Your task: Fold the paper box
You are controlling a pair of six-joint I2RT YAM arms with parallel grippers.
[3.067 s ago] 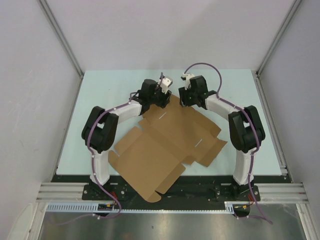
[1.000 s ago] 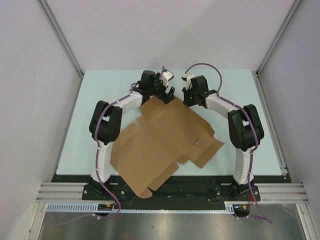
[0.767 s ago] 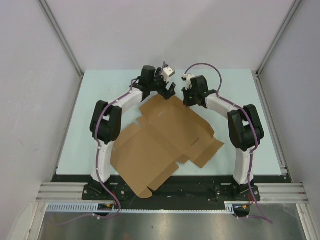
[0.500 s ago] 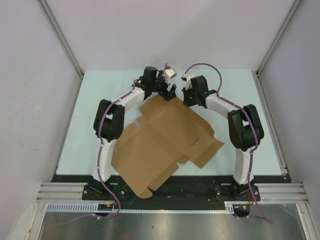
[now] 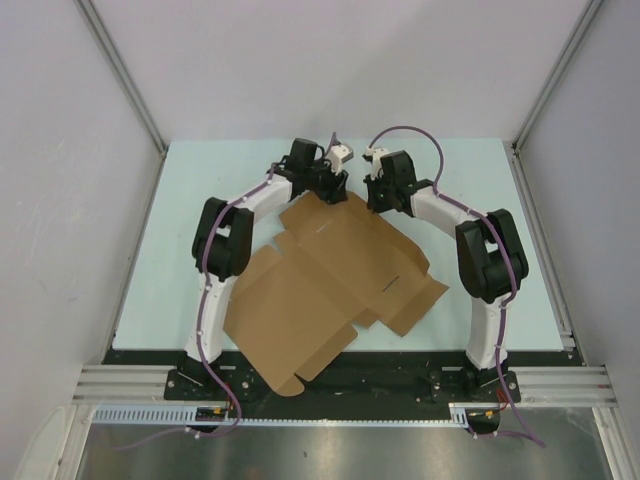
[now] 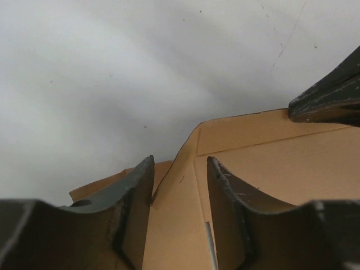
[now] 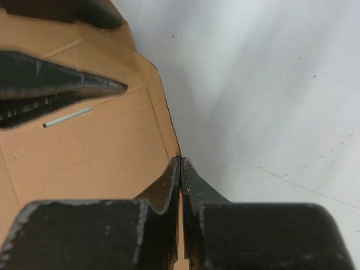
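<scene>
The paper box (image 5: 330, 280) lies unfolded and flat on the pale table, a brown cardboard sheet with flaps and creases. My right gripper (image 5: 375, 203) is shut on its far edge; in the right wrist view the right gripper (image 7: 180, 160) pinches the cardboard (image 7: 95, 140) between closed fingers. My left gripper (image 5: 332, 187) sits at the far corner flap. In the left wrist view the left gripper (image 6: 180, 164) has its jaws apart, straddling the cardboard (image 6: 270, 157) edge without pressing it. One right finger (image 6: 332, 101) shows at that view's right edge.
The pale green table (image 5: 200, 200) is boxed in by grey walls with metal rails at left and right. The near flaps of the sheet reach over the dark front edge (image 5: 400, 365) between the two arm bases.
My left gripper has slid right along the far edge onto the corner flap, and its jaws have narrowed. The right gripper and the sheet have stayed put over the last second.
</scene>
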